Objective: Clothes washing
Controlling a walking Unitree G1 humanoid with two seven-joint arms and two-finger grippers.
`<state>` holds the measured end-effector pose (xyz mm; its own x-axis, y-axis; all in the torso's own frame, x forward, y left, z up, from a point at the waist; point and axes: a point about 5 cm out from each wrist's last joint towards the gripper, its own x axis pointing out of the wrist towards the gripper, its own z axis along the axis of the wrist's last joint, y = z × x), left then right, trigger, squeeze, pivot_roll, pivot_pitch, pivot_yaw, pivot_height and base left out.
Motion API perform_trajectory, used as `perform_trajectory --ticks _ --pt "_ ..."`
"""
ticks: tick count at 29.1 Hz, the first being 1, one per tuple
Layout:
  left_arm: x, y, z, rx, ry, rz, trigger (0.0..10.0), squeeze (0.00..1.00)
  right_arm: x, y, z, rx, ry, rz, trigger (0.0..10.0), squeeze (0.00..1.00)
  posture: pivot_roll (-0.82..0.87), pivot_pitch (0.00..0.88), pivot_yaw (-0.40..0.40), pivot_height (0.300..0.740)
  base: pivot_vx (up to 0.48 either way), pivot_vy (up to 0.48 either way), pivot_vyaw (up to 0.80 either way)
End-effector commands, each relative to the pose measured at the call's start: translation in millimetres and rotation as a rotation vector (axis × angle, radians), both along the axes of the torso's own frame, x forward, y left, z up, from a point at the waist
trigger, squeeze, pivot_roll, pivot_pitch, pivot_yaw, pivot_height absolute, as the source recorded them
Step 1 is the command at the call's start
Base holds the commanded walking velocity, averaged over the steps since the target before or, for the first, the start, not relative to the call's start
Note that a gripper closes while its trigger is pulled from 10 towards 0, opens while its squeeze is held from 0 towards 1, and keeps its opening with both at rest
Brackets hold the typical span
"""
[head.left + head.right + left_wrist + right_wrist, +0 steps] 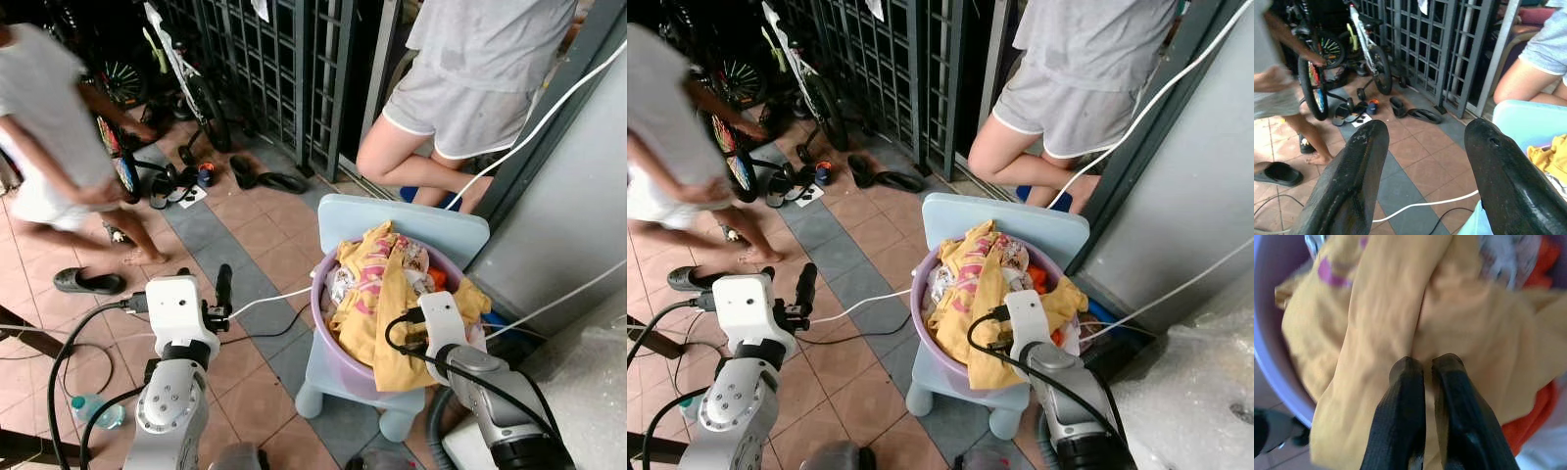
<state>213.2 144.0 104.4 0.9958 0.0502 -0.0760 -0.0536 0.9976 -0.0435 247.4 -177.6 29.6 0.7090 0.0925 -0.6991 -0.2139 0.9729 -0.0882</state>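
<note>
A purple basin (329, 341) heaped with clothes stands on a light blue stool (392, 221) in front of me. A yellow garment (377, 294) lies on top and hangs over the near rim, with orange and white pieces beneath it. My right gripper (1426, 366) is down on the yellow garment (1386, 318), fingers pressed together with nothing held between them. To the left of the basin my left gripper (1425, 147) is held up over the tiled floor, open and empty.
One person (49, 127) walks at the left beside bicycles (186, 78); another (460, 78) stands right behind the stool. Sandals (88, 282) and shoes (265, 178) lie on the tiles. A white cable (265, 302) crosses the floor. A grey wall (578, 225) closes off the right.
</note>
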Motion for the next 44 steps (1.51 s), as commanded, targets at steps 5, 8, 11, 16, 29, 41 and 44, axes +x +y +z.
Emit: perform_trajectory --ticks 5,8,11,16,29,41,44 --pt "4.6 -2.6 -3.2 0.003 0.001 -0.006 10.0 0.0 18.9 0.5 23.9 -0.043 -0.161 0.037 10.0 1.0 0.03 0.0 -0.022 0.74 0.0 0.0 0.0" --pt "11.2 -4.5 -1.5 0.001 -0.012 -0.015 10.0 0.0 22.1 1.6 27.9 -0.047 -0.18 0.089 10.0 1.0 0.02 0.0 -0.02 0.74 0.0 0.0 0.0" --pt "15.4 -3.6 -1.1 0.002 -0.019 -0.011 10.0 0.0 25.2 1.9 28.6 -0.049 -0.183 0.137 10.0 1.0 0.02 0.0 -0.018 0.74 0.0 0.0 0.0" --pt "17.3 -3.8 -0.8 0.001 -0.023 -0.012 10.0 0.0 24.8 1.8 24.5 -0.046 -0.146 0.199 10.0 1.0 0.01 0.0 -0.013 0.74 0.0 0.0 0.0" --pt "18.3 -10.8 -2.8 0.018 -0.005 -0.078 10.0 0.0 21.1 -5.0 4.7 -0.102 -0.086 0.234 10.0 1.0 0.02 0.0 0.051 0.74 0.0 0.0 0.0" --pt "21.4 -6.9 -1.9 0.023 -0.017 -0.058 10.0 0.0 7.1 0.5 -23.4 -0.008 0.036 0.03 10.0 1.0 0.04 0.0 0.009 0.74 0.0 0.0 0.0" --pt "21.0 -7.7 -2.4 0.021 -0.017 -0.058 10.0 0.0 6.6 1.2 -25.3 -0.043 0.023 0.038 10.0 1.0 0.04 0.0 0.008 0.74 0.0 0.0 0.0"
